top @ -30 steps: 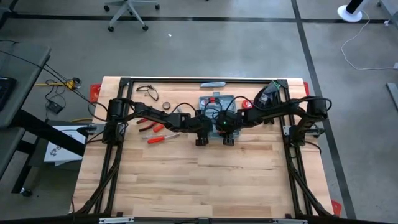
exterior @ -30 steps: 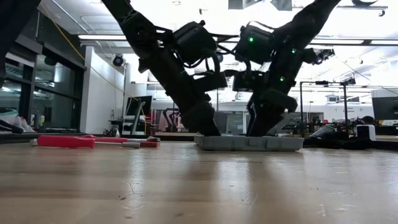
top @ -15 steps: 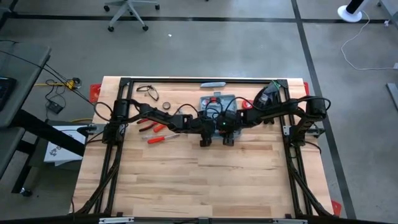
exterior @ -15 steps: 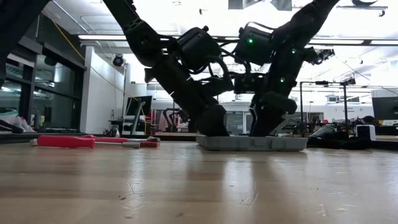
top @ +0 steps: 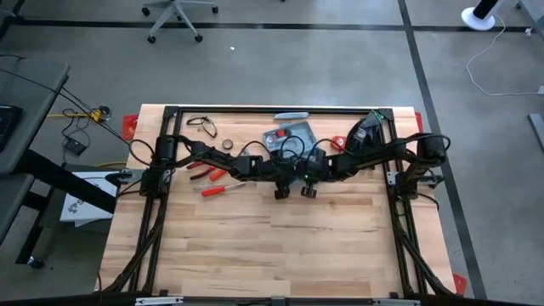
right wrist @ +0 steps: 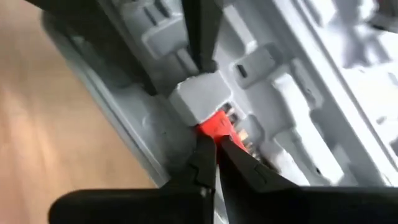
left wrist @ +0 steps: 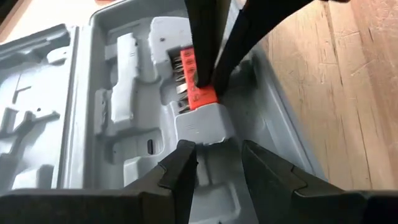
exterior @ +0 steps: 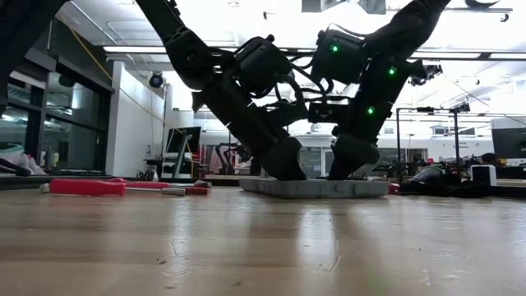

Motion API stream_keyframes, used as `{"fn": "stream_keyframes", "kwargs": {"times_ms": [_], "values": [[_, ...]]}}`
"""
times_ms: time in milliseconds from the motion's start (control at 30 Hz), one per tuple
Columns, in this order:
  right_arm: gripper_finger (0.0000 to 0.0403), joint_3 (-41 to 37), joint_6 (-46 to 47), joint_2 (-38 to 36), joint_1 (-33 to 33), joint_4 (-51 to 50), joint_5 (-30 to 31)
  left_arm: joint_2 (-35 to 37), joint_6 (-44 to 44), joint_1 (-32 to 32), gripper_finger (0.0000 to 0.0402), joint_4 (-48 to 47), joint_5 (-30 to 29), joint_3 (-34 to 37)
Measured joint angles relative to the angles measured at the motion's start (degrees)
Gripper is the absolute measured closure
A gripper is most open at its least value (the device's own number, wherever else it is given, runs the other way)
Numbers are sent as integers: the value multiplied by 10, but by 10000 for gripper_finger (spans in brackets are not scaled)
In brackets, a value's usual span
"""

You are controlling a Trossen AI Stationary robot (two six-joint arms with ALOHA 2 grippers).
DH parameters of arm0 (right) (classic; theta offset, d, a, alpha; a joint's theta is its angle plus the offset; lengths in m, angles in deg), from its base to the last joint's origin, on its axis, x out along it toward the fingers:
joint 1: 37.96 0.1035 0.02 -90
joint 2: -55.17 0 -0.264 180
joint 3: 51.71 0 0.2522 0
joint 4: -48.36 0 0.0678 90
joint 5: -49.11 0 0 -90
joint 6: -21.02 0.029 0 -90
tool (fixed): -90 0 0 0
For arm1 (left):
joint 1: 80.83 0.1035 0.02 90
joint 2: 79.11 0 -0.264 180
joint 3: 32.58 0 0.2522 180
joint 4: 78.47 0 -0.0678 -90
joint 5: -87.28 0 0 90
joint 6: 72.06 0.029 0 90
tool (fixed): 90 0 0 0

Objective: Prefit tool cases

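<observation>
the tool case (top: 291,136) lies open on the wooden table (top: 272,246), at about twelve o'clock from the table's centre, near the far edge, its grey moulded inside facing up. both arms meet over its near edge. the left gripper (left wrist: 216,163) hangs over the moulded tray with its fingers parted around nothing, just short of a grey block (left wrist: 202,124). the right gripper (right wrist: 216,152) has its fingers pinched together on the red bit holder (right wrist: 216,129), which sits against that block. loose red-handled tools (top: 214,180) lie at nine o'clock from the case, well apart from it. the step in hand looks like seating the bit holder in its recess; the next move probably calls for a steady downward press while the left gripper braces the case.
</observation>
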Motion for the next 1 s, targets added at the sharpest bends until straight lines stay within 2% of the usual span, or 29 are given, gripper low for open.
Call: {"fn": "stream_keyframes", "kwargs": {"times_ms": [300,567,700,867,1000], "values": [[403,-2,-3,4,17,16,102,0,1,-1,280,-11,7,0],[403,-10,2,-18,17,-15,75,2,2,-5,280,-33,33,-1],[403,-97,37,-80,12,64,54,14,7,-12,280,-46,28,-1],[403,-233,119,-182,3,196,25,47,28,-23,280,-89,-5,3],[403,-293,181,-227,-2,243,8,70,56,-25,280,-76,2,4]]}}
